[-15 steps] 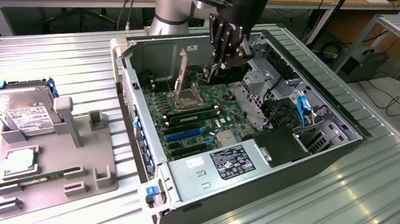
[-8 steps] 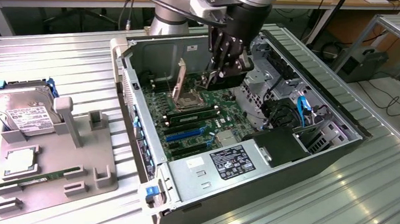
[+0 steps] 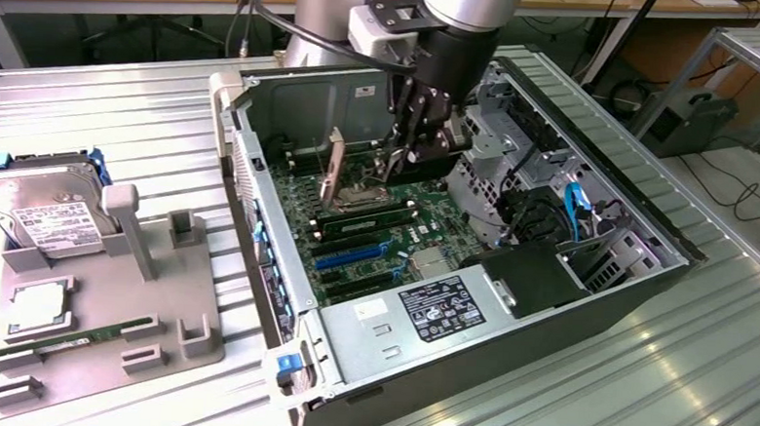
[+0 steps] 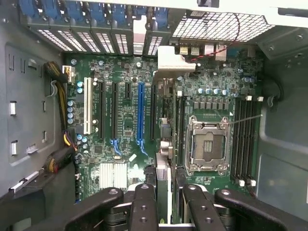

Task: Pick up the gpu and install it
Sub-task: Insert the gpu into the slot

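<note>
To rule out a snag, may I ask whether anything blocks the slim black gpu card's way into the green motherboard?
Nothing visible does: the gpu card stands edge-on by the gripper, and no cable or part lies across the motherboard's expansion slots near it.

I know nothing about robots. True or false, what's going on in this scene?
1. The robot's black gripper is down inside the open grey computer case. True.
2. The silver boxy hard drive with a white label sits inside the case. False: it rests on the grey holder tray outside the case, on the exterior view's left.
3. A slim dark card, the gpu, is seen edge-on between the gripper's fingers, above the green motherboard. True.
4. The long blue slot on the motherboard already holds a card. False: it is empty.
5. The square metal processor socket has no chip in it. True.
</note>
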Controlling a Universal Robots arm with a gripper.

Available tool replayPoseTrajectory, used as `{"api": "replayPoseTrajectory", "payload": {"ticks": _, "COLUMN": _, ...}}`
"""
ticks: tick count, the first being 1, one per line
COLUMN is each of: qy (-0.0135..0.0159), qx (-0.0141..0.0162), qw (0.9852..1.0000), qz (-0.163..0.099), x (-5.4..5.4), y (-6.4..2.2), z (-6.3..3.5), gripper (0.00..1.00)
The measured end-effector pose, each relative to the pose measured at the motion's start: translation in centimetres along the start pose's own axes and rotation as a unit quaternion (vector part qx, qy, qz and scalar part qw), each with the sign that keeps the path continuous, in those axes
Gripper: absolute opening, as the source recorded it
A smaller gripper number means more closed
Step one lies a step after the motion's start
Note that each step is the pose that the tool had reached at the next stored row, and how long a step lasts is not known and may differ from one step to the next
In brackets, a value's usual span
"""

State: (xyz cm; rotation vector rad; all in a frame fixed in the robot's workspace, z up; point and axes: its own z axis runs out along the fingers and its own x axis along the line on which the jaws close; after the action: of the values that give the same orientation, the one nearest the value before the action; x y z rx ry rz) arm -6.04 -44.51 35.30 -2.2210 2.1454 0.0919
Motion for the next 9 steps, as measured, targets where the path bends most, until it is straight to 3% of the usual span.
{"api": "replayPoseTrajectory", "payload": {"ticks": 4, "qy": 0.0038, "qx": -0.0001, "qw": 1.0, "qz": 0.0, "x": 0.02, "y": 0.2, "z": 0.34, "gripper": 0.26}}
{"api": "replayPoseTrajectory", "payload": {"ticks": 9, "qy": 0.006, "qx": 0.0, "qw": 1.0, "qz": 0.003, "x": 0.06, "y": 0.68, "z": 0.87, "gripper": 0.26}}
